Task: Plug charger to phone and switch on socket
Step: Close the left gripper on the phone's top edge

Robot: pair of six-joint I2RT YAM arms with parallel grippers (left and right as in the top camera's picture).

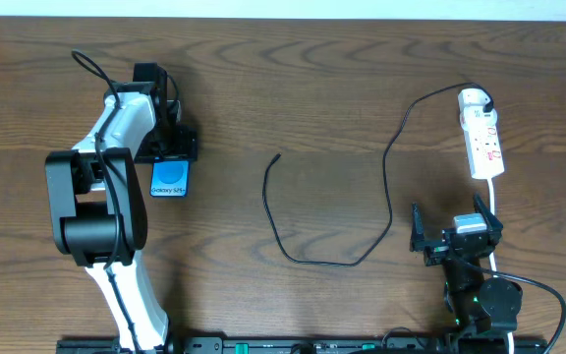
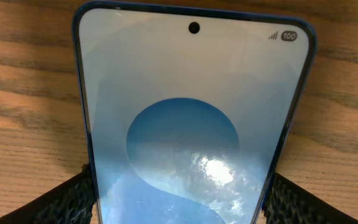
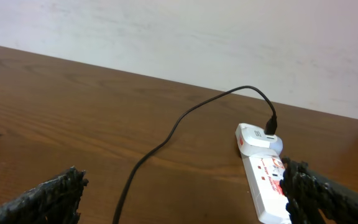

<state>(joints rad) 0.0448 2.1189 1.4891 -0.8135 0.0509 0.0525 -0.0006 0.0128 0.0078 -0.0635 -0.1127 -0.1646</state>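
Left gripper point(image 2: 180, 202): clamped on the phone point(image 2: 191, 106), one ribbed pad point(image 2: 67, 199) pressed against each long edge. Screen up, lit pale blue with a darker circle. Camera-hole end pointing away from the fingers, out past the tips. Can't tell whether lifted or resting on the table point(image 2: 30, 124).

Right gripper point(image 3: 182, 180): fingers point(image 3: 48, 199) spread wide over plain wood.

Ahead of right gripper, toward its right finger: the socket point(image 3: 261, 180), a white strip with red markings, rounded end farthest away. Near end partly hidden behind that finger in wrist view. In overhead view, apart from the fingers, just beyond the tips.

Plugged into socket's rounded end: the charger point(image 3: 166, 143). Runs back toward right gripper on its left-finger side, then loops across the table away to the left. Free plug point(image 1: 278, 155) lying loose on the wood between the two grippers, well apart from both, somewhat nearer the left one. Well apart from the phone too.

White cord point(image 1: 493, 190) out of socket's near end, passing just beside right gripper's body.
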